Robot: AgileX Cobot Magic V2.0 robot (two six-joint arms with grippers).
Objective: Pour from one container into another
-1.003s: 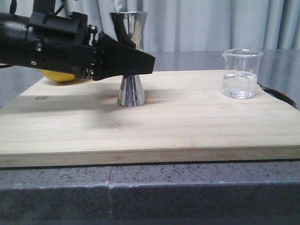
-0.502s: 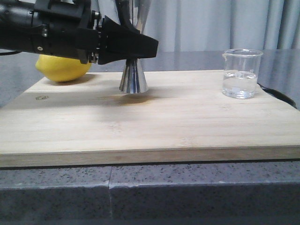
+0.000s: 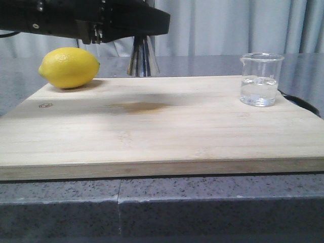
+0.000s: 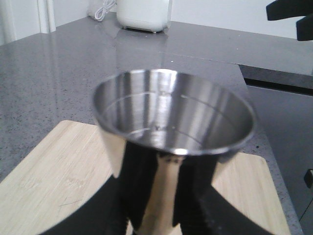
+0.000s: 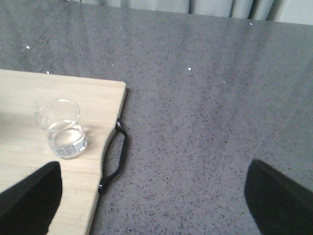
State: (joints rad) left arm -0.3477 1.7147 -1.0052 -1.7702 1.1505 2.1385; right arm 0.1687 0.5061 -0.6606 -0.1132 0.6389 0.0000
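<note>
A: What changed?
B: My left gripper (image 3: 152, 23), clamped on the polished steel hourglass jigger (image 3: 143, 56), has lifted it off the wooden board (image 3: 167, 126).

A: And the clear glass beaker (image 3: 260, 79)?
B: On the board's right end, unpoured; my right gripper (image 5: 156, 196) is spread apart.

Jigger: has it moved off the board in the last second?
Yes. The jigger, gripped by the left hand, rose clear of the wooden board; the beaker stayed put.
</note>
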